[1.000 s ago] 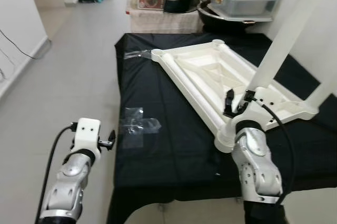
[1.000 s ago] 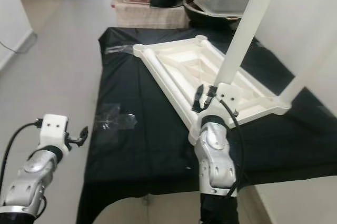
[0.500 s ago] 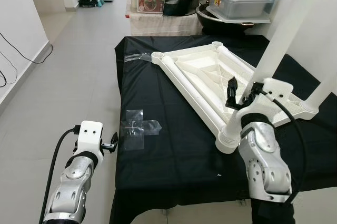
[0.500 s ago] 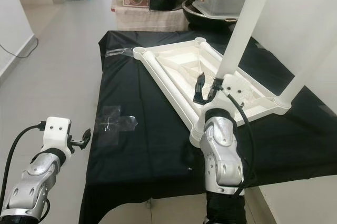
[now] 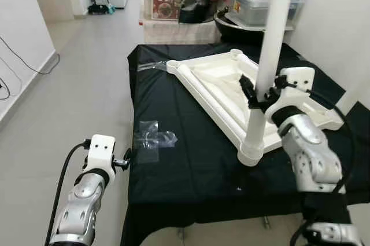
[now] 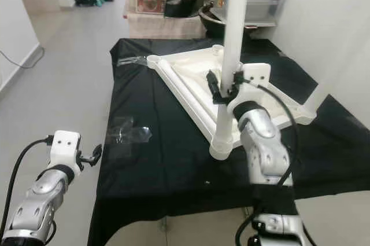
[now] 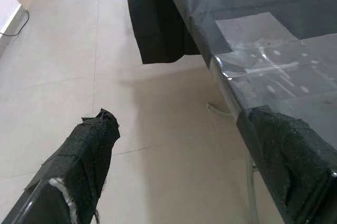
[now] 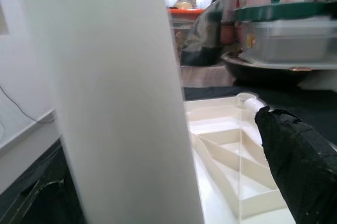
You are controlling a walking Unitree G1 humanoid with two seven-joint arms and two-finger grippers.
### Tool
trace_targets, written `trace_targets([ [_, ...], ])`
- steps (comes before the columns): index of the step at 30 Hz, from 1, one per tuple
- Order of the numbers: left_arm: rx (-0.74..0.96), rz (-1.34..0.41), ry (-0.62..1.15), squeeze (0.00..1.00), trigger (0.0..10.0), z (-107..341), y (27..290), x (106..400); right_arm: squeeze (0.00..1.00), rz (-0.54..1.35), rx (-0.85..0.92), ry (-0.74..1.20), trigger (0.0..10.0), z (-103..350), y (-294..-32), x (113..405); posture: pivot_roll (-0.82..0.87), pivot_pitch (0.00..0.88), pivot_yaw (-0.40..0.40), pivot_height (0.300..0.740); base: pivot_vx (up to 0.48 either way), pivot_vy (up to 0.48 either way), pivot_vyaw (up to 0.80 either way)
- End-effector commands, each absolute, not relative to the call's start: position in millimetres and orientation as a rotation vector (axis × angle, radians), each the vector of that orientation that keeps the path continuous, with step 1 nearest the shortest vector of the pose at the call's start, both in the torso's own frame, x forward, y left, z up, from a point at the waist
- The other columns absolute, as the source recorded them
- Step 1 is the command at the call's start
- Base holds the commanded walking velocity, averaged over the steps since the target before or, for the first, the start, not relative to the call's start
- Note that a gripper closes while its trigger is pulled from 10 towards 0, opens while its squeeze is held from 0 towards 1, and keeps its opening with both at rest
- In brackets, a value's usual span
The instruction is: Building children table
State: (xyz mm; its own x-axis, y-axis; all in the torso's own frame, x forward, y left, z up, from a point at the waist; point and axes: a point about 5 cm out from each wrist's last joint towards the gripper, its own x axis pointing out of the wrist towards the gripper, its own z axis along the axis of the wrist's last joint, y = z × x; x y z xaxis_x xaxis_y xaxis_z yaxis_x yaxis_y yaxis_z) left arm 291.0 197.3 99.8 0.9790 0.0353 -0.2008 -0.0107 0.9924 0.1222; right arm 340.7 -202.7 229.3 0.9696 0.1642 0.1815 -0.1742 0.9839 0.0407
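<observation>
Right pincer point(image 5: 258, 91) open around upright leg point(image 5: 267, 55) in tabletop point(image 5: 219, 81) corner socket; keep it vertical, press straight down. Left pincer point(image 5: 122, 162) released, idle beside bench point(image 5: 185, 159).

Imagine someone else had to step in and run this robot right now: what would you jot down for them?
Right gripper: fingers either side of the upright white leg, which stands in the near corner socket of the upside-down white tabletop on the black-covered table.
Left gripper: open, idle beside the table's left edge, near the clear plastic wrap.
Done: a leg stands at the right corner.
Left: the two far sockets have no legs.
</observation>
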Motion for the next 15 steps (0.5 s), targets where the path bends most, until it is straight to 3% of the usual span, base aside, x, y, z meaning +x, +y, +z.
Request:
trace_targets([
  [1, 0.142, 0.022, 0.212, 0.00, 10.0, 98, 199, 290, 1.00, 0.176, 0.065, -0.169, 10.0, 229, -206, 342, 0.03, 0.000, -0.076, 0.740, 0.000, 0.000, 0.00],
  [8, 0.146, 0.021, 0.214, 0.00, 10.0, 98, 200, 289, 1.00, 0.169, 0.015, -0.131, 10.0, 226, -226, 353, 0.03, 0.000, -0.074, 0.740, 0.000, 0.000, 0.00],
  [9, 0.148, 0.020, 0.214, 0.00, 10.0, 98, 201, 289, 1.00, 0.183, 0.019, -0.130, 4.9, 224, -225, 352, 0.03, 0.000, -0.074, 0.740, 0.000, 0.000, 0.00],
  [11, 0.148, 0.020, 0.214, 0.00, 10.0, 98, 201, 289, 1.00, 0.183, 0.019, -0.130, 4.9, 224, -225, 352, 0.03, 0.000, -0.074, 0.740, 0.000, 0.000, 0.00],
  [12, 0.149, 0.020, 0.214, 0.00, 10.0, 98, 201, 289, 1.00, 0.205, 0.018, -0.126, 0.0, 222, -222, 351, 0.03, 0.000, -0.073, 0.740, 0.000, 0.000, 0.00],
  [15, 0.155, 0.020, 0.214, 0.00, 10.0, 99, 203, 290, 1.00, 0.261, 0.005, -0.099, 0.0, 209, -217, 348, 0.03, 0.000, -0.070, 0.740, 0.000, 0.000, 0.00],
])
